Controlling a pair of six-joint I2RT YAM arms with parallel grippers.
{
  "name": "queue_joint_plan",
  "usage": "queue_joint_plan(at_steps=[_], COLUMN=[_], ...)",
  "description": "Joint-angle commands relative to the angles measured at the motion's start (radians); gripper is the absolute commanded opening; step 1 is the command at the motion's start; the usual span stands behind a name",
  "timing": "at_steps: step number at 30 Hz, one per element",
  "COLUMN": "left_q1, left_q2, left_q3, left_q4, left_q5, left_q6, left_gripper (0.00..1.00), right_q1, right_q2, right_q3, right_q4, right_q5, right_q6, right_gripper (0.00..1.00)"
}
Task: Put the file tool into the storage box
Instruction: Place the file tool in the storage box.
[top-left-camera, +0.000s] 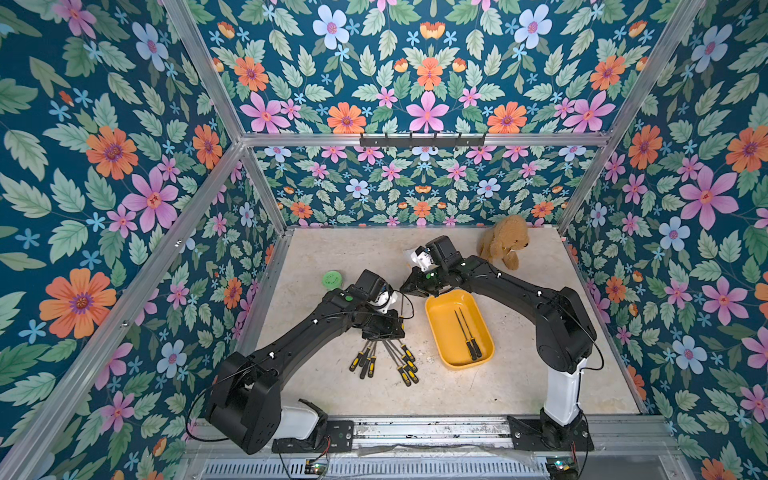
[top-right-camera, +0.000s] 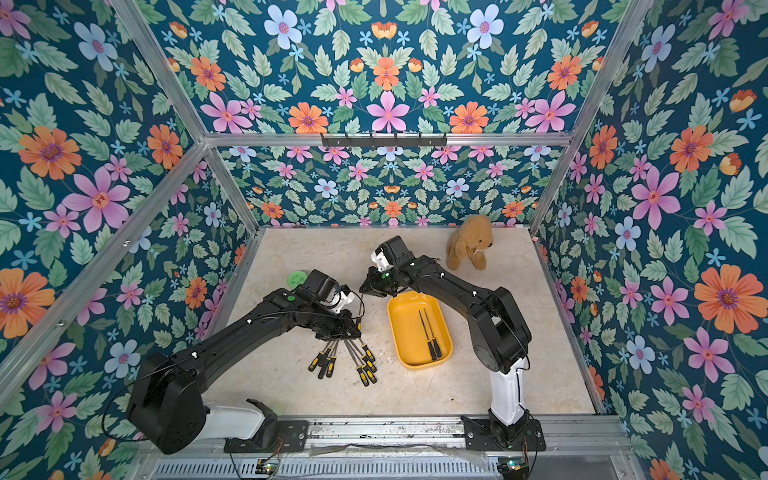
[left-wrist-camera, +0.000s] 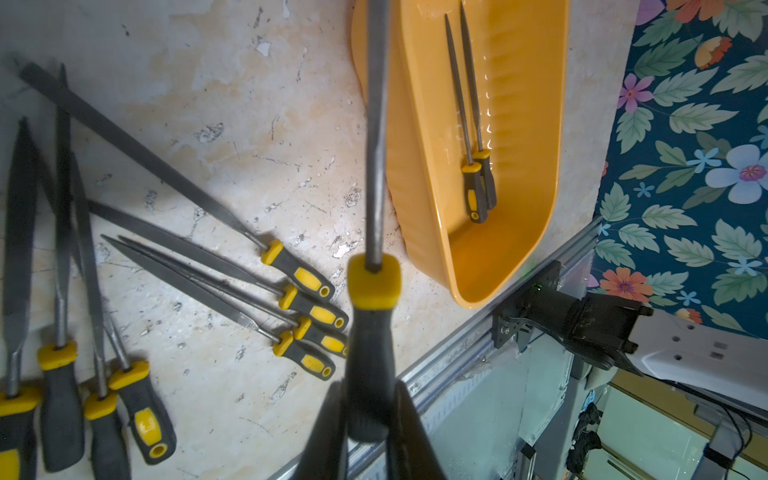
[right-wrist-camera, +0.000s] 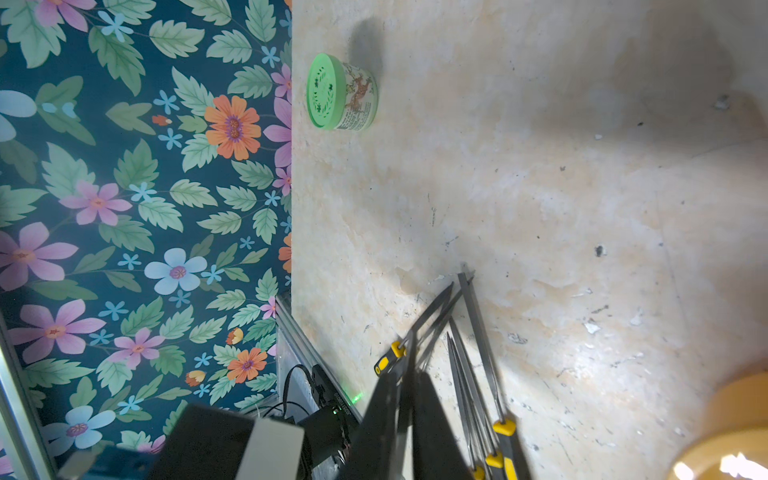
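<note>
A brown plush dog (top-left-camera: 504, 241) and a green-lidded tub (top-left-camera: 332, 279) stand well apart

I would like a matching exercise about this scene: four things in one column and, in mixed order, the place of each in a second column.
1 plush dog
2 green-lidded tub
3 two files
4 raised file

A inside the storage box
B clamped in the left gripper
C far right corner of the table
D far left part of the table

Pairs: 1-C, 2-D, 3-A, 4-B.
</note>
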Motion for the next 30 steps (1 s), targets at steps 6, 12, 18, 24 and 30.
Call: queue_joint_plan(at_steps=[6,12,18,24,30], left_q1=[0.002,0.045,0.091,0.091,0.091], left_q2=[0.006,0.002,-0.018,-0.019,-0.049], left_q3=[0.023,0.059,0.071,0.008,-0.076], left_q4=[0.022,-0.025,-0.05,-0.013,0.021], left_q5=[0.039,-0.015,-0.158,-0.241,-0.285], left_q6=[0.018,0.013,-0.013,-0.061,-0.104], left_gripper=[0.14,0.68,0.8,0.81,0.81], right_q1=[-0.001,-0.048,-0.071,-0.03,0.008], right_q2=[-0.015,-0.055,-0.075,-0.053,-0.003], right_q3=[0.028,0.115,0.147,0.051,-0.021], right_q4=[-0.095,-0.369,-0.656,-0.617,-0.565], right_q5=[0.061,0.273,0.632,0.69,0.731], right_q6=[-0.078,-0.189,-0.333,-0.362,-0.375], right_gripper=[0.0,0.0,0.0,0.0,0.0])
